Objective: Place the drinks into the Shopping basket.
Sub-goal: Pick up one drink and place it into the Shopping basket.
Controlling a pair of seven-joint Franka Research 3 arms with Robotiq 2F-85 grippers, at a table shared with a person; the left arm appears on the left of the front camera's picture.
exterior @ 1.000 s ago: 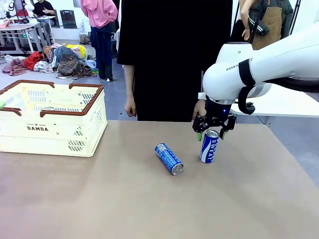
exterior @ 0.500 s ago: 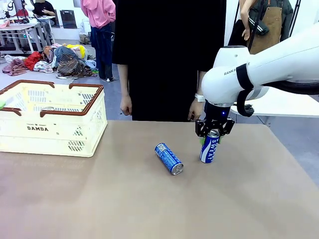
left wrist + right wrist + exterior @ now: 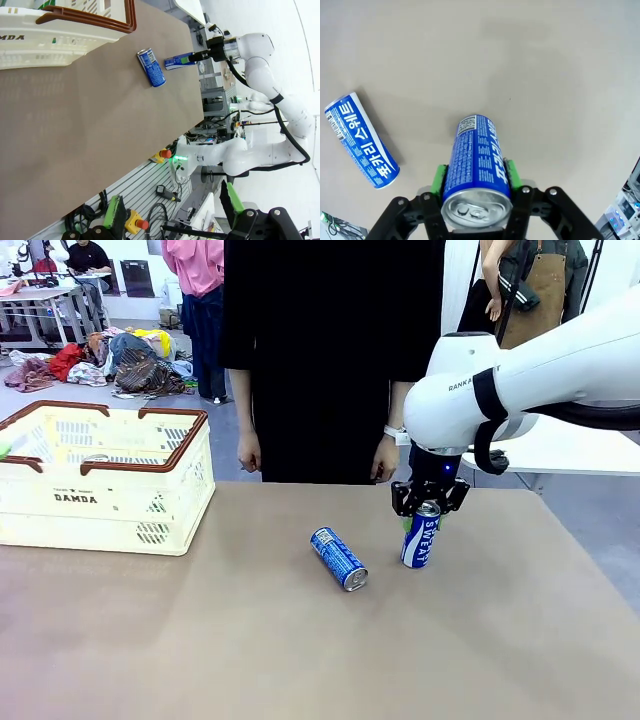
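1. Right gripper (image 3: 428, 510), mid-right of the front frame, was spread wide around the upright can (image 3: 420, 540). It has now clamped on the can's top.
2. Wrist view: green pads (image 3: 439, 179) press both sides of the can just under its rim.
3. The can stands on the surface (image 3: 300, 640), not lifted yet.
4. Lying can (image 3: 338, 558) is on its side at frame centre, in the same spot and untouched.
5. Basket (image 3: 105, 490) is at the left of the frame, well apart from both cans.
6. Left gripper (image 3: 175, 210) is wide and holds nothing.
7. Grasp looks made. The likely next move is to lift the can and carry it left to the basket. Both cans are still out of the basket.
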